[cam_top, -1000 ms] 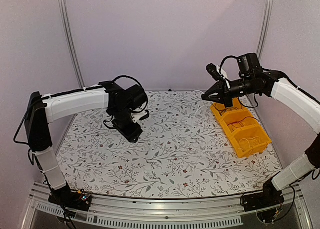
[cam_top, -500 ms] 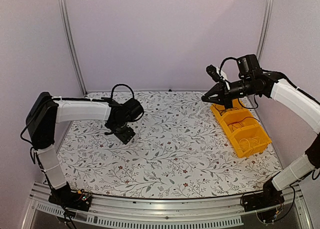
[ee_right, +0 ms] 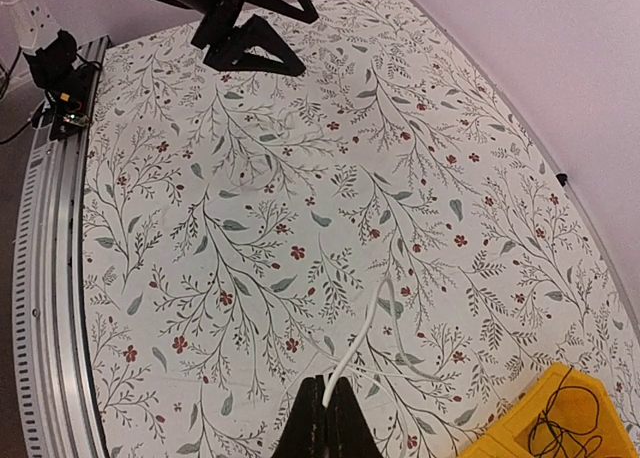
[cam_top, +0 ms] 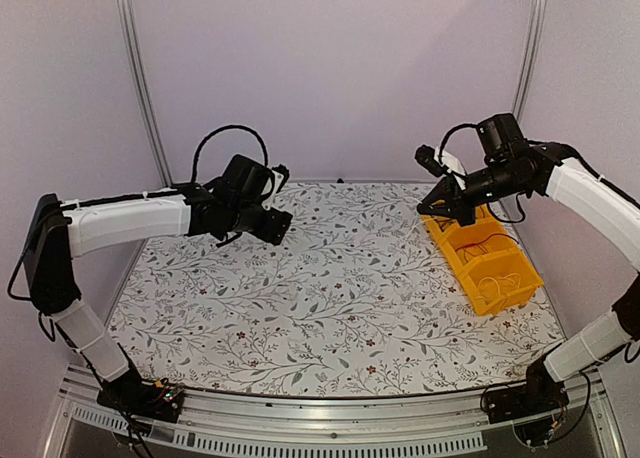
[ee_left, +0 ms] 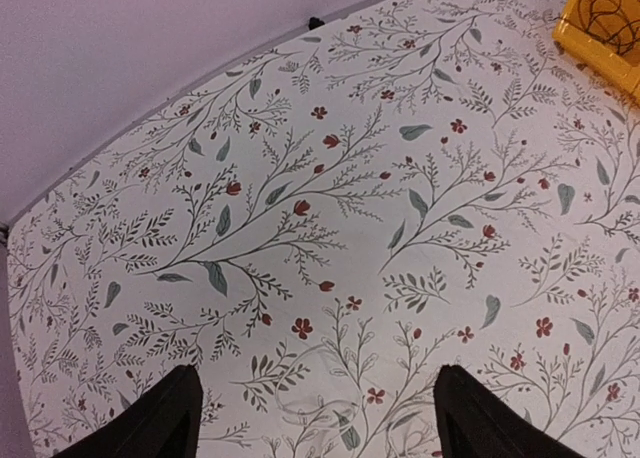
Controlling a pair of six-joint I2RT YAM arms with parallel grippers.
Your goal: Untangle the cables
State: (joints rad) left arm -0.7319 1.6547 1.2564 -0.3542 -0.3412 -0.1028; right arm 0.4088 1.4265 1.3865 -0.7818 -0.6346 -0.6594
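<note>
My right gripper (cam_top: 426, 206) hangs above the far end of the yellow bin (cam_top: 520, 286). In the right wrist view it (ee_right: 330, 383) is shut on a thin white cable (ee_right: 372, 313) that loops up from the jaws and falls back toward the cloth. Thin black cables (ee_right: 562, 418) lie in the bin (ee_right: 600, 440), and more thin cables (cam_top: 490, 246) show in its compartments. My left gripper (cam_top: 273, 225) is raised at the back left, open and empty (ee_left: 315, 373). A faint pale cable loop (ee_left: 300, 388) lies on the cloth below it.
The floral cloth (cam_top: 330, 298) covers the table. The bin stands along the right edge and shows at the top right of the left wrist view (ee_left: 610, 28). Pale walls enclose three sides. An aluminium rail (ee_right: 45, 278) runs along the near edge.
My left arm has swung up, its gripper now pointing right. My right gripper has drawn back a little toward the bin, still holding the white cable.
</note>
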